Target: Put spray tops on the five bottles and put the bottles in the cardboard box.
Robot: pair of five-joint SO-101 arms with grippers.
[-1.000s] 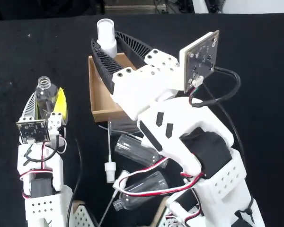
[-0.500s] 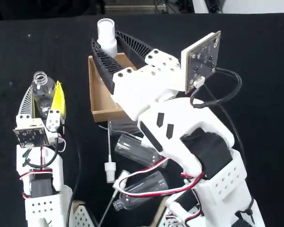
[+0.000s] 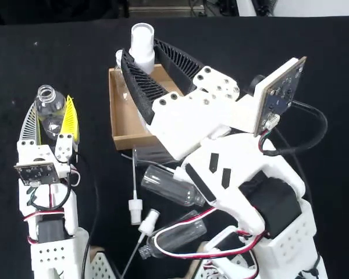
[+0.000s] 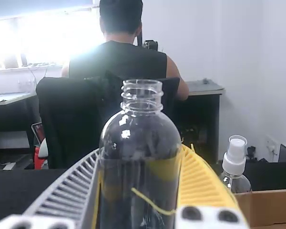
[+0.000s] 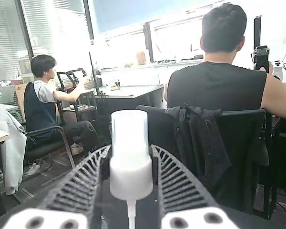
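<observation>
our left hand (image 3: 51,113) grips the open bottle (image 4: 140,157) mid-body, our right hand (image 3: 144,58) a spray top (image 5: 130,162); both seem light and slick, so we squeeze gently.

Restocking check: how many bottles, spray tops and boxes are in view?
Bottles: 4, perhaps a fifth, half hidden
Spray tops: 4
Cardboard box: 1
Total: 9

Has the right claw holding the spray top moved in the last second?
Yes. In the high view the right claw and its spray top shifted slightly right in the picture, along the cardboard box's far edge.
</observation>
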